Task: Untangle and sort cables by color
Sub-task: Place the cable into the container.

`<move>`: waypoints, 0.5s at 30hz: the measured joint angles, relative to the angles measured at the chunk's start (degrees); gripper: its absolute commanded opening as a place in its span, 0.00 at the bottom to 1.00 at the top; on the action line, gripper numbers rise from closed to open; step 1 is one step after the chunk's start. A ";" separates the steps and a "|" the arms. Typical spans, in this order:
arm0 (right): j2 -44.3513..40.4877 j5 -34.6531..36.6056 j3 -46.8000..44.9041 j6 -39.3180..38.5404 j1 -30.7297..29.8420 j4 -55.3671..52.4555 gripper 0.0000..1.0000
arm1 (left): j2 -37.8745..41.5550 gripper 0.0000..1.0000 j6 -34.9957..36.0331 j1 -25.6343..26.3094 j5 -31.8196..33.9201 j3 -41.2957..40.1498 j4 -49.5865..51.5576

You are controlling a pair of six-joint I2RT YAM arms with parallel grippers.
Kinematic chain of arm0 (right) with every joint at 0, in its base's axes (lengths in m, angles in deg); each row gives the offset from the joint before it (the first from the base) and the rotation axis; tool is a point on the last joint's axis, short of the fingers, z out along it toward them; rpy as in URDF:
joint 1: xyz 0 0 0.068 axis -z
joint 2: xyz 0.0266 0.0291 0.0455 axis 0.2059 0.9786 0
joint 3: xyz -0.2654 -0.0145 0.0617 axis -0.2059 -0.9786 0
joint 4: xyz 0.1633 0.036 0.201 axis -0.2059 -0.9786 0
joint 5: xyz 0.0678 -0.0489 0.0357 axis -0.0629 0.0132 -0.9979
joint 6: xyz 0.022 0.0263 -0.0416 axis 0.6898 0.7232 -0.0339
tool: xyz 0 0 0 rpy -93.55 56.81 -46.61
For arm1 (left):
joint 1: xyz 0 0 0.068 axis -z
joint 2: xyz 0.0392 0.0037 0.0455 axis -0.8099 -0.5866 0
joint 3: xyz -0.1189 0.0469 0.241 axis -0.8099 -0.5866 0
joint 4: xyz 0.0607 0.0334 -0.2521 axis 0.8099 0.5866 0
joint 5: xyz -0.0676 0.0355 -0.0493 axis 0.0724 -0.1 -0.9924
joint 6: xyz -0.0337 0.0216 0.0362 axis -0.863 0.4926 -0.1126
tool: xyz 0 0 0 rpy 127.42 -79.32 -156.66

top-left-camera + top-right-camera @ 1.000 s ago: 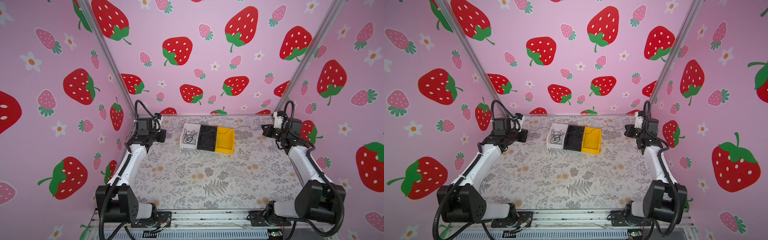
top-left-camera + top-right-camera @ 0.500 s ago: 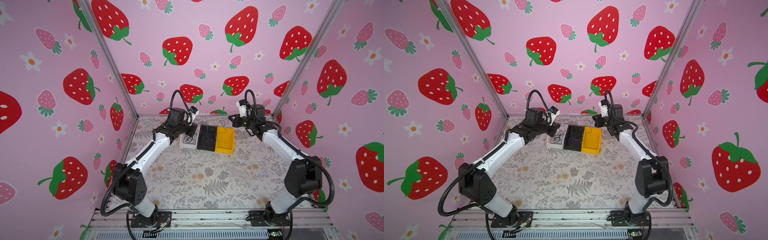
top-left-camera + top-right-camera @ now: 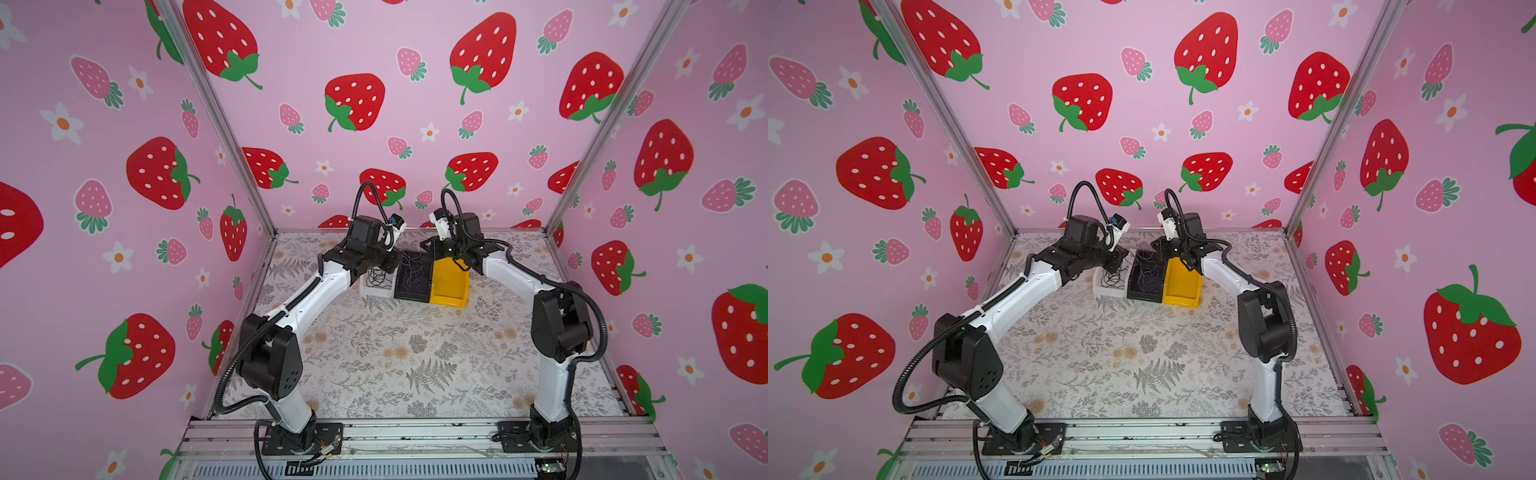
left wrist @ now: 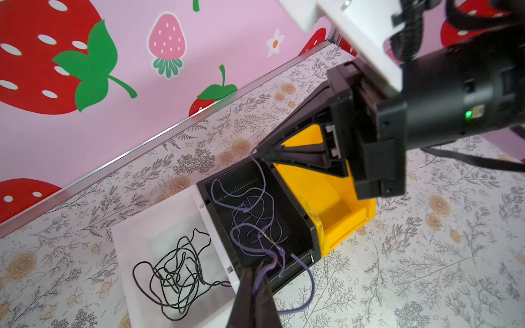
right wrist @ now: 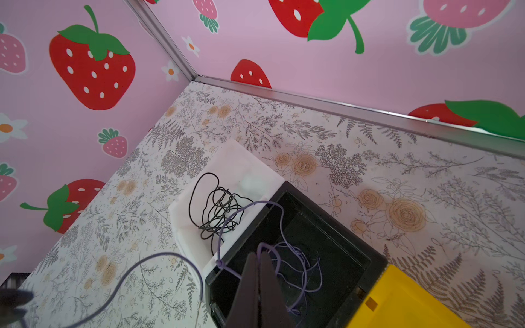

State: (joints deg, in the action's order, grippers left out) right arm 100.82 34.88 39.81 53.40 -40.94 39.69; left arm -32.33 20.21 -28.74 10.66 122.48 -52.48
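Thin purple cables lie looped in the middle black bin, and one strand hangs out over its front rim. A tangle of black cables fills the white bin beside it. My left gripper is shut on a purple cable at the black bin's near corner. My right gripper is shut on another loop of purple cable above the same bin. In both top views the two grippers meet over the bins.
A yellow bin stands against the black bin on the right and holds nothing I can see. The three bins sit in a row near the back wall on the floral mat. Pink strawberry walls close in three sides.
Both arms have swung in from the back corners to the bins. Their grippers now sit close together over the black bin, each pinching purple cable.
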 measured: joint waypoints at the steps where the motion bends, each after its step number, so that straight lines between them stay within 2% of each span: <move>1: 0.31 0.37 -0.11 0.17 -0.09 -0.04 0.00 | -0.59 0.00 -0.02 0.20 -0.04 0.17 0.00; 6: 1.46 2.14 -0.22 0.15 -0.37 -0.44 0.03 | -3.78 0.00 -0.04 1.18 -0.15 0.96 -0.04; 9: 2.80 2.47 -0.22 -0.04 -0.44 -0.68 0.17 | -6.12 0.00 -0.04 1.92 -0.04 1.81 -0.17; 11: 3.78 2.71 -0.22 -0.33 -0.57 -1.14 0.23 | -7.96 0.00 -0.02 2.21 0.07 2.64 -0.13; 15: 4.70 3.96 -0.20 -1.05 -0.74 -2.99 0.44 | -11.02 0.00 0.48 2.51 1.14 4.96 0.72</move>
State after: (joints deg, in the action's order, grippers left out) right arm 105.51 38.83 39.62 52.35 -41.68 36.70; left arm -43.35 20.69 -26.23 11.80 127.44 -51.76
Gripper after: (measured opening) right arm 0.376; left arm 0.051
